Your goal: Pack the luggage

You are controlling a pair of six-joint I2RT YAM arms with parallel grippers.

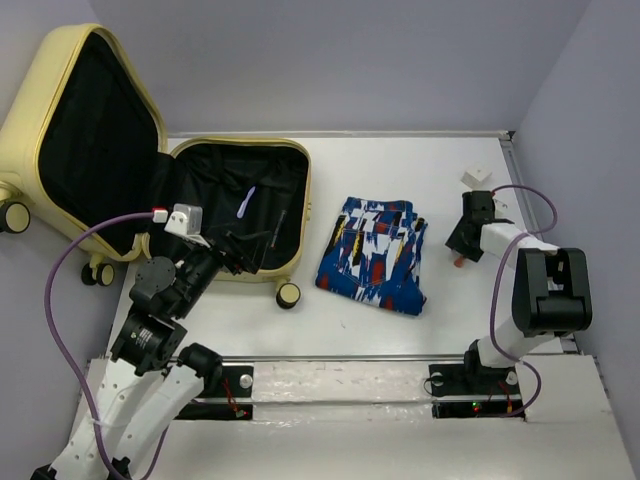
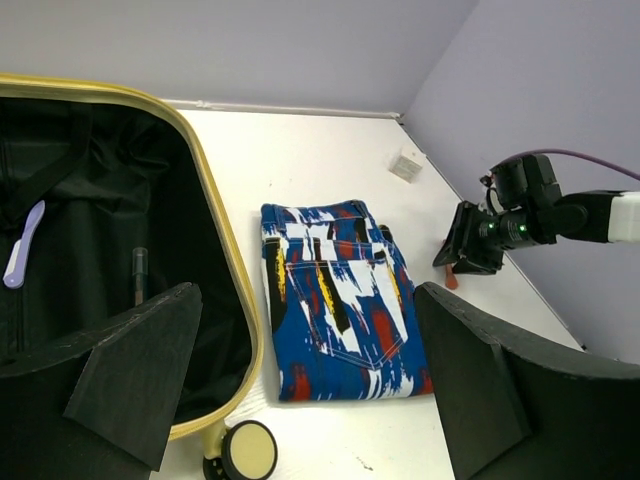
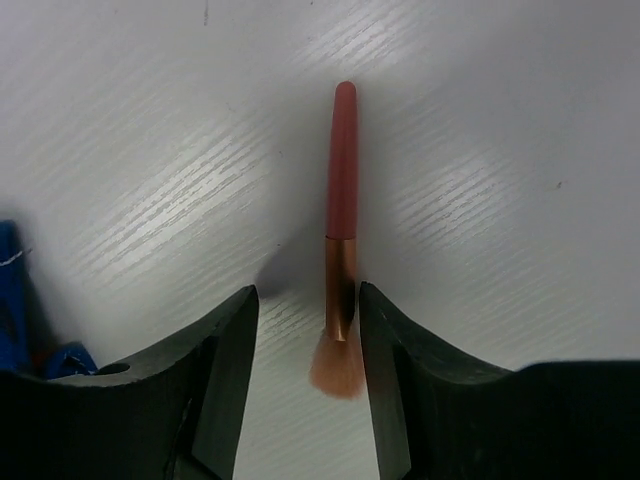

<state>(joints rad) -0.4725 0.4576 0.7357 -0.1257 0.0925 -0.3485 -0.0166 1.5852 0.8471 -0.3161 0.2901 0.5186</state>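
The right gripper [image 3: 308, 300] is released. Its fingers stand apart on either side of a pink-handled makeup brush [image 3: 342, 180] without clenching it. The copper collar of the brush lies against one finger, and a clear gap remains on the other side. The brush lies flat on the white table [image 1: 400, 170] to the right of the folded blue-white-red garment [image 1: 375, 255], near it but not touching. Its bristles sit between the fingers and its handle points away from them.

The left gripper [image 2: 308, 300] is spread wide and holds nothing. It hangs to the left of the garment, over the near edge of the luggage [image 1: 22, 125].

The luggage lies open just beside the garment's left edge. Its black-lined base is flat on the table and its pale-yellow lid is tipped back further left. One caster wheel [image 1: 288, 295] sits off the garment's near left corner. A slim lilac item [image 1: 248, 203] rests on the lining of the base. A small white block [image 1: 477, 177] lies beyond the garment to its far right.
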